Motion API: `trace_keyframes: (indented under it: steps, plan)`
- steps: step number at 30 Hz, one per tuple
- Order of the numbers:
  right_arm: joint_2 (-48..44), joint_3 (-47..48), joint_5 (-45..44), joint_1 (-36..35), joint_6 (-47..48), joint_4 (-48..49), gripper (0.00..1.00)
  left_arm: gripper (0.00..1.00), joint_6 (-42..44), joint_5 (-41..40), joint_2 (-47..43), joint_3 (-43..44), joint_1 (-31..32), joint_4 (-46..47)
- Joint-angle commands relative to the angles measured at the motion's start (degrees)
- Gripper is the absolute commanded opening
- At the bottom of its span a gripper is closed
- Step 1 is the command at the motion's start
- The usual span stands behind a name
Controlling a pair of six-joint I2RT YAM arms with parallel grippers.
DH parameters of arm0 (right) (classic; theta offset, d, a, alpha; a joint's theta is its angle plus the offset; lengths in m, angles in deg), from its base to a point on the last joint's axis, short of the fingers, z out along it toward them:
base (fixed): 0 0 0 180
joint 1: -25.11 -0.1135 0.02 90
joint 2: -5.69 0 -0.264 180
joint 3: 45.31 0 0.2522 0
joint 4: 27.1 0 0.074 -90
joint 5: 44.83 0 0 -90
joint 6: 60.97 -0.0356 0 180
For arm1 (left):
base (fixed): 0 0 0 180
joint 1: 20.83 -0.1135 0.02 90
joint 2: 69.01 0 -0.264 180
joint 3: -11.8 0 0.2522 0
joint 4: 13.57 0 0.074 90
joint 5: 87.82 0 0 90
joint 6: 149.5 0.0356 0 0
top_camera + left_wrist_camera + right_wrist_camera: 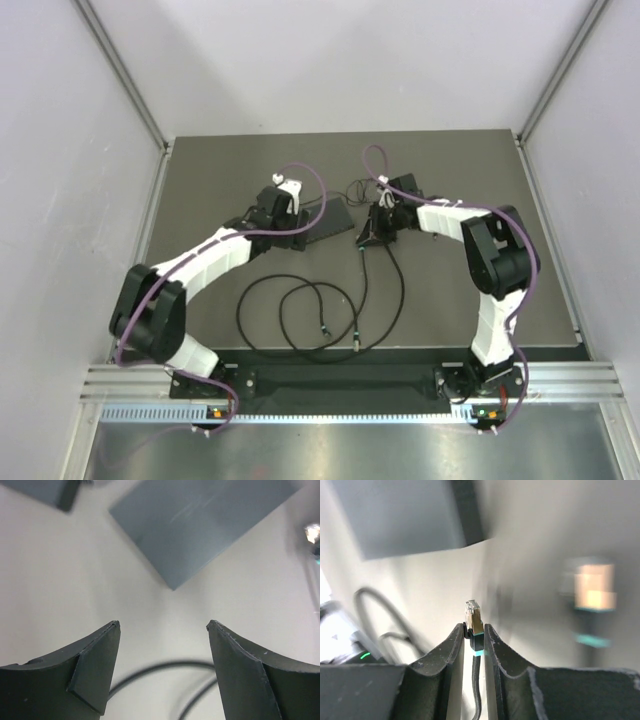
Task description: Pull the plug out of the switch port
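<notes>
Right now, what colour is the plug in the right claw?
The plug: pale gold tip, teal band below; best in the right wrist view.

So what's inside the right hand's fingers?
A cable plug, its gold tip sticking out past the right hand. The fingers cover most of its lower body.

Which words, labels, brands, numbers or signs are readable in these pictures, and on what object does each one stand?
None can be read.
The switch shows no print on its top.
The plug in the right gripper bears no visible marking.
The blurred orange and teal patch is too smeared to tell.
Near the right arm's base, small orange marks are too small to read.
</notes>
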Motion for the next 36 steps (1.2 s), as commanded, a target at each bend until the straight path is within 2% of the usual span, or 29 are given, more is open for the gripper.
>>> trace_keyframes:
  steps: [1,3,4,7,9,15,25,28,30,31,32,33,35,36]
  plan:
    - [-4.97,1.43,-10.04,2.26,9.87,-4.38,0.00,0.77,-1.04,2.19,-6.30,3.82,-0.06,-2.20]
    - [-5.50,3.09,-15.22,2.26,13.32,-7.36,0.00,0.77,-1.65,3.34,-8.06,6.71,-0.06,-4.83]
    - [-5.59,3.45,-20.82,2.35,15.59,-8.94,0.00,0.77,-1.74,3.43,-8.41,7.60,-0.06,-5.88]
    - [-7.08,3.28,-28.66,2.26,20.17,-9.13,0.00,0.77,-2.00,3.16,-10.08,10.15,-0.06,-8.53]
    - [-7.35,4.06,-32.63,1.91,22.72,-9.83,0.00,0.77,-2.00,3.52,-11.49,10.50,-0.06,-9.14]
    - [-4.98,8.99,-53.37,2.35,31.68,-11.24,0.00,0.77,-2.09,3.78,-15.36,8.40,-0.23,-8.53]
    - [-0.06,16.37,-59.89,6.92,38.46,-14.57,0.04,0.78,-1.65,2.64,-19.05,8.92,-0.58,-11.52]
    - [-0.14,17.16,-57.28,8.76,38.38,-15.10,0.08,0.77,-1.74,2.46,-19.14,9.54,-0.94,-12.39]
    - [-0.66,17.34,-53.34,9.47,36.72,-15.81,0.14,0.78,-1.65,2.38,-18.79,9.80,-1.11,-12.92]
    - [-1.01,18.30,-51.31,9.47,35.93,-16.77,0.20,0.78,-1.65,2.03,-18.53,9.89,-1.11,-12.92]
    - [-1.19,18.83,-49.03,9.56,34.96,-19.04,0.38,0.77,-1.74,1.76,-18.35,9.98,-1.20,-12.84]
    - [-1.45,19.18,-44.74,9.47,32.86,-19.93,0.49,0.78,-2.00,1.15,-18.17,10.06,-1.37,-13.01]
    - [-3.38,19.36,-41.98,9.29,29.97,-22.04,0.72,0.79,-3.49,-0.87,-17.21,10.24,-1.46,-13.10]
    - [-4.26,19.27,-41.45,9.12,28.64,-22.49,0.77,0.79,-4.19,-1.57,-16.68,10.24,-1.81,-13.36]
